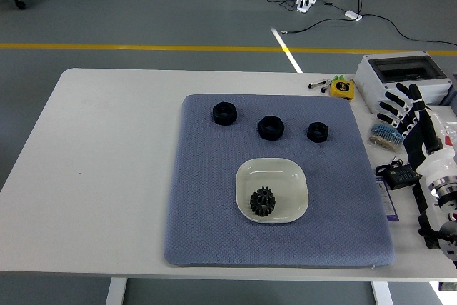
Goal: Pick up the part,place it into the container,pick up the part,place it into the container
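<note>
A white dish (pixel 272 189) sits on the blue-grey mat (pixel 207 198) in the middle of its front half. A black gear (pixel 263 201) lies inside the dish. Three black nuts lie in a row on the far part of the mat: one on the left (pixel 224 113), one in the middle (pixel 270 127), one on the right (pixel 318 131). My right hand (pixel 405 111) is at the table's right edge, off the mat, fingers spread and holding nothing. My left arm does not show.
A white box with a clear lid (pixel 402 76) stands at the far right. A yellow tape measure (pixel 342 88), a bundle of small parts (pixel 384 136) and a small black device (pixel 400 174) lie by the mat's right side.
</note>
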`<state>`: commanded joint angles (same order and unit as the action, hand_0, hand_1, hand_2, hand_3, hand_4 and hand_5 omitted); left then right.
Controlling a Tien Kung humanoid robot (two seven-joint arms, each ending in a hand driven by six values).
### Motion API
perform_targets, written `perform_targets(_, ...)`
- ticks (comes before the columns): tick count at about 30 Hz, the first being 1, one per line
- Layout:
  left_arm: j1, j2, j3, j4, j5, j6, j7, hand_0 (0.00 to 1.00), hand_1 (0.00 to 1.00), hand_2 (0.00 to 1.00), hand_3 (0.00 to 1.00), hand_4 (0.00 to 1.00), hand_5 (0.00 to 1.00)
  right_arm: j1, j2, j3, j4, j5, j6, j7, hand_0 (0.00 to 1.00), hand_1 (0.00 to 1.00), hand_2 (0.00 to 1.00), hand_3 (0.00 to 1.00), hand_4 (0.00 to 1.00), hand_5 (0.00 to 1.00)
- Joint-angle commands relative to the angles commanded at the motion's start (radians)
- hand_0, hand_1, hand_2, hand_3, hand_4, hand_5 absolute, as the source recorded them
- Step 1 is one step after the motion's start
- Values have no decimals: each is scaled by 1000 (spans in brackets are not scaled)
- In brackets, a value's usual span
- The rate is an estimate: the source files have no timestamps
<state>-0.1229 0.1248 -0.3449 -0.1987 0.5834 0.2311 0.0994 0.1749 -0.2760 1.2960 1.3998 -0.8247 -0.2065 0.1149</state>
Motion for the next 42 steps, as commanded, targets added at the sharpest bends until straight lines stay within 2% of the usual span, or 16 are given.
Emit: perform_targets(42,10,-2,-18,1,23,-3,9,706,635,673,581,677,633,-9,12,-3,-19,0,8,-11,724,750,808,845,998,896)
